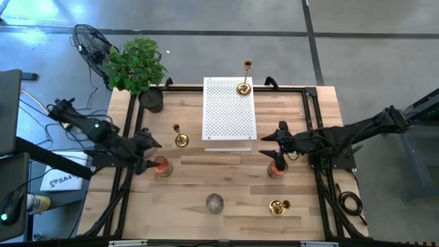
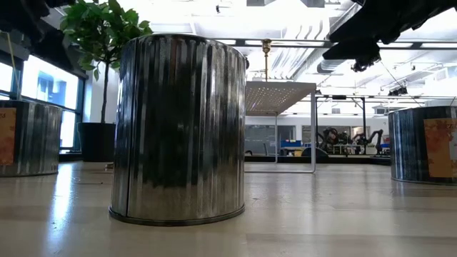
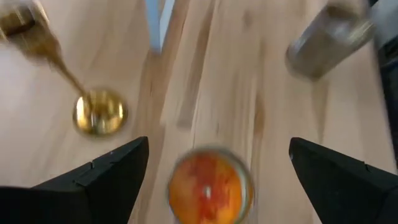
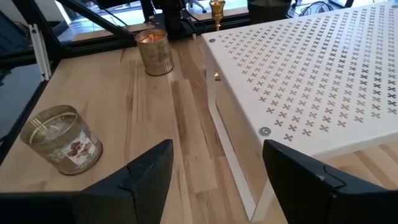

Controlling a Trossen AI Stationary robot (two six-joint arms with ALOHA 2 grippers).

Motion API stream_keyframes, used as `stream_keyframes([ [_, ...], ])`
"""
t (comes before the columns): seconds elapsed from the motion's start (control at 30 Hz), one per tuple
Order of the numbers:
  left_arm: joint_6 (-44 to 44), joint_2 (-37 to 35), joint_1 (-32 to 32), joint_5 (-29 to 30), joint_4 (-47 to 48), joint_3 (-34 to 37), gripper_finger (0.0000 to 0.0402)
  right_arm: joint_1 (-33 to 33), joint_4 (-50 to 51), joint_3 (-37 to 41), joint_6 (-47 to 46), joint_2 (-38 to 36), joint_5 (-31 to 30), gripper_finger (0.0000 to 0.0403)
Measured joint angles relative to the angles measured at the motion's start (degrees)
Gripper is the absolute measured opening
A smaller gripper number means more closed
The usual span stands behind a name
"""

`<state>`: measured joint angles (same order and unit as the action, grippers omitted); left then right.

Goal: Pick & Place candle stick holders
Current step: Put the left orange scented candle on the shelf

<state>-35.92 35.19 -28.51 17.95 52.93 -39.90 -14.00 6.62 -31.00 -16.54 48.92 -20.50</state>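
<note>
Left tool (image 1: 152,155) gapes above an orange candle (image 1: 162,166) — nothing held.

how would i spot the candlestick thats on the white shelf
Find the white perforated shelf at the middle of the table's far side. On its far right corner stands a gold candlestick. The other two candlesticks sit on the bare wood instead.

Gold candle stick holders (image 1: 180,136); white perforated shelf (image 1: 228,110); orange-topped candle jar (image 1: 162,165); pale wood table (image 1: 206,219).

Two dark jointed arms (image 1: 103,134), black wedge-shaped fingers (image 3: 99,180).
</note>
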Motion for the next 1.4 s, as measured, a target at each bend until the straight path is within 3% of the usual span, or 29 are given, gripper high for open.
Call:
stream_keyframes([
  [0.23,-6.35,13.26,0.00,-8.03,2.25,-3.76,0.0379,0.00,-0.77,0.00,0.07,0.57,0.03,0.0243],
  [0.43,-7.99,19.46,0.00,-9.21,2.77,-3.82,0.0379,0.00,-0.86,0.00,0.37,0.57,0.04,0.0243],
  [0.93,-8.02,19.94,0.00,-8.13,12.53,-8.94,0.0379,0.00,-1.21,0.00,0.50,0.57,1.58,0.0243],
  [1.4,-8.41,19.94,0.01,-8.81,10.81,-8.94,0.0379,0.01,-1.20,0.04,1.40,0.57,2.02,0.0243],
])
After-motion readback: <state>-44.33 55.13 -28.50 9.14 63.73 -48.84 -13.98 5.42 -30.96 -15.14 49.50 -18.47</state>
